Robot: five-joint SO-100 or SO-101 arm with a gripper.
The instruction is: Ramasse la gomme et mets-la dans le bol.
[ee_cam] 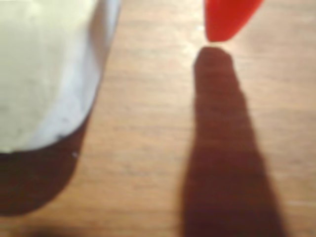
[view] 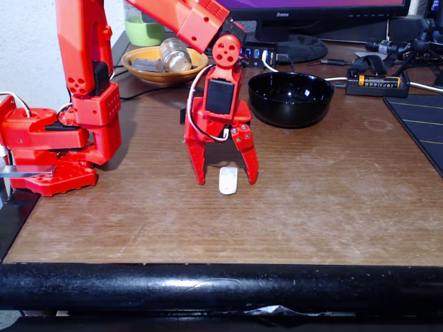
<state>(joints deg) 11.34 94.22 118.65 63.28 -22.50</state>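
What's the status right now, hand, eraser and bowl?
Hand open, tips down at the table, straddling the eraser. Eraser flat on the wood, not gripped. Bowl sits behind to the right in the fixed view, path clear.

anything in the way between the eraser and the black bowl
Nothing visible. In the fixed view the eraser lies between the open claw fingers on bare table, and the stretch up and right to the black bowl is bare wood.

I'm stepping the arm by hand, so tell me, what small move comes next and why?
Probably close the gripper. In the fixed view its open fingers reach the table on either side of the eraser, which lies flat; the black bowl sits behind, holding nothing.
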